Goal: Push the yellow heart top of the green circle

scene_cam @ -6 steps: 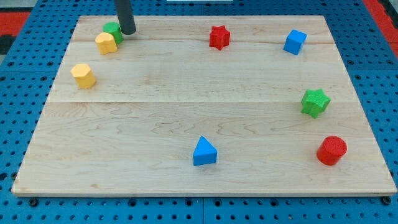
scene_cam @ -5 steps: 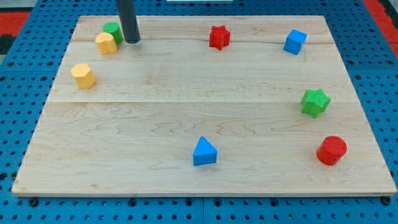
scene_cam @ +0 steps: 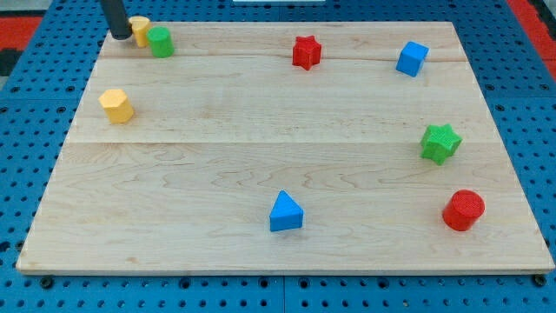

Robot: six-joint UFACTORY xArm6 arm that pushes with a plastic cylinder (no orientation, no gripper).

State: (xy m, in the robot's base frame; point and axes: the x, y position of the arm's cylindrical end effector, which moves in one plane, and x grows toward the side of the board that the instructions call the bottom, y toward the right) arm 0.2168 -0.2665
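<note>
The yellow heart (scene_cam: pixel 139 29) sits at the board's top left corner, touching the upper left side of the green circle (scene_cam: pixel 160 41). My tip (scene_cam: pixel 120 36) stands just left of the yellow heart, right against it. The rod rises out of the view's top edge.
A yellow hexagon (scene_cam: pixel 115 105) lies at the left. A red star (scene_cam: pixel 306 52) and a blue cube (scene_cam: pixel 412 58) lie along the top. A green star (scene_cam: pixel 440 143) and a red cylinder (scene_cam: pixel 463 209) lie at the right. A blue triangle (scene_cam: pixel 285 212) lies at the bottom middle.
My tip moved from the right of the green circle to the left of the yellow heart. The yellow heart went from the circle's lower left up to its upper left.
</note>
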